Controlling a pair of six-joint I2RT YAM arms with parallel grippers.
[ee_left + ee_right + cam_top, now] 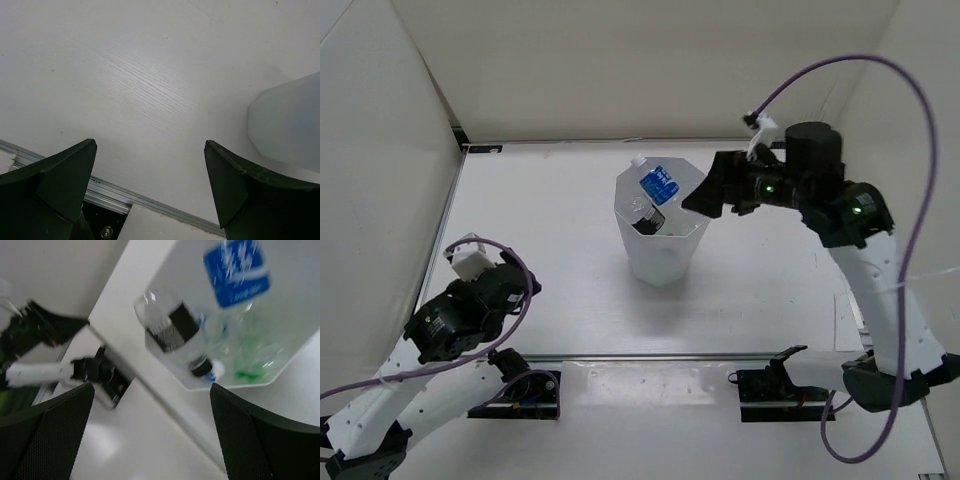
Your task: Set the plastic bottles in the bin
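1. The right gripper (151, 387) hangs just beside the rim of the bin (665, 262). Its jaws are wide apart and there's nothing between them.
2. The left gripper (150, 142) is spread wide and empty too. It's well above the table (150, 65) near its own base, well apart from the bin.
3. Inside the bin you can see a blue-label bottle (660, 184) and a short black-label bottle (648, 218). In the right wrist view there's also what looks like a green bottle (250, 357) lower down.
4. The top view shows no bottle lying out on the table, so the job looks pretty much done, maybe totally.
5. Hard to make out: the bin wall is cloudy and the wrist view is blurry, so there's no counting the bottles in there. It's also unclear whether the black-label one has settled or is mid-tumble.
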